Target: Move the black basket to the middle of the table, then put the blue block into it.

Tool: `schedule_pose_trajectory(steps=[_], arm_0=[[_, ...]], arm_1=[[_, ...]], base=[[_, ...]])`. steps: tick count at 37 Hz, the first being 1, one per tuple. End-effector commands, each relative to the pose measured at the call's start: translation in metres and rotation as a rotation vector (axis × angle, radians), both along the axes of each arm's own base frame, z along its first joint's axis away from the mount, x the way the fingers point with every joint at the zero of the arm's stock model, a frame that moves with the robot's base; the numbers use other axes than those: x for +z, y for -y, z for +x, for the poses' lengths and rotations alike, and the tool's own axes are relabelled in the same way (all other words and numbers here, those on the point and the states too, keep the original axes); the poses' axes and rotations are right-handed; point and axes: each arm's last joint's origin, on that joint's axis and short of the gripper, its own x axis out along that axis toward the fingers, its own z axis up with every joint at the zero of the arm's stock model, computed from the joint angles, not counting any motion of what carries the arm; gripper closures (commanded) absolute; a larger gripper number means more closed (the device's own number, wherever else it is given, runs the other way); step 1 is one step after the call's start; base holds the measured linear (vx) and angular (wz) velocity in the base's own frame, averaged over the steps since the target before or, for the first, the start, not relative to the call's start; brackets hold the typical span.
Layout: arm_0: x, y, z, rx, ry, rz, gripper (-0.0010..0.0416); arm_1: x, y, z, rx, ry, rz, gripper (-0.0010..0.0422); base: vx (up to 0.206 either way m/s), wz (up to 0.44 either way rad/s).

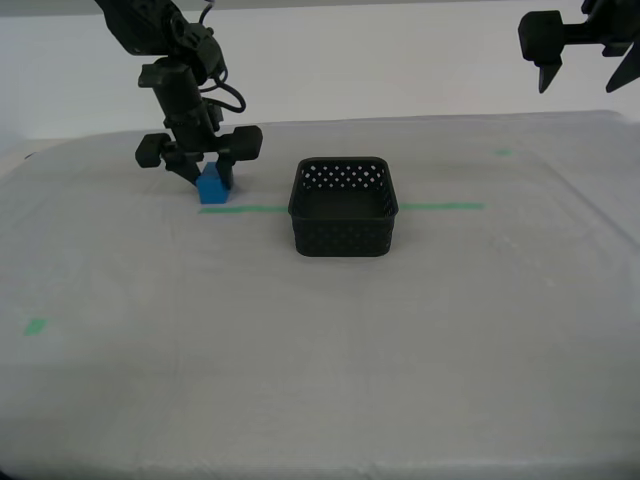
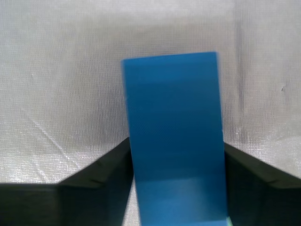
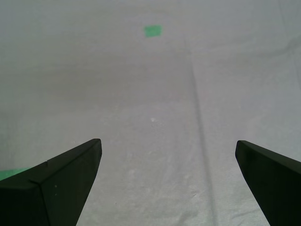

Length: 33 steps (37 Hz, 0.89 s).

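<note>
Resting on the table point(image 1: 320, 380), the blue block point(image 1: 214, 186) is small, solid and plain-faced, at the green tape line point(image 1: 250, 209) toward the exterior view's left. My second gripper point(image 1: 210, 172) is clamped on the block, both jaws touching its sides. The black basket point(image 1: 343, 208), perforated and empty, sits near the block at the table's middle. My first gripper point(image 1: 580, 70) hangs high at the exterior view's right, jaws wide apart, holding nothing.

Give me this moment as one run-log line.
second gripper: shut on blue block, at table | first gripper: open, raised, empty | black basket: mid-table, empty
</note>
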Motion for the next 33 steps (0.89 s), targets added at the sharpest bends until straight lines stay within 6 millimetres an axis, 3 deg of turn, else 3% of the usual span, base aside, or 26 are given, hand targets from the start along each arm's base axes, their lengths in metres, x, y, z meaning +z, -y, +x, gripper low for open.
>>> schedule_pose_trajectory(steps=[1, 9, 20, 33], arm_0=[[0.0, 0.0, 0.0, 0.002, 0.001, 0.0, 0.0007], [0.0, 0.0, 0.0, 0.002, 0.001, 0.0, 0.0007], [0.0, 0.0, 0.0, 0.002, 0.001, 0.0, 0.0007], [0.0, 0.0, 0.0, 0.002, 0.001, 0.0, 0.0007]], arm_1=[[0.0, -0.001, -0.001, 0.0, -0.013, 0.005, 0.0293], [-0.001, -0.001, -0.003, 0.003, -0.037, 0.008, 0.0419], [0.004, -0.001, -0.007, 0.027, -0.063, 0.006, 0.0414], [0.043, 0.008, -0.014, 0.068, 0.003, 0.024, 0.0413]], base=[[0.0, 0.0], [0.0, 0.0], [0.0, 0.0], [0.0, 0.0]])
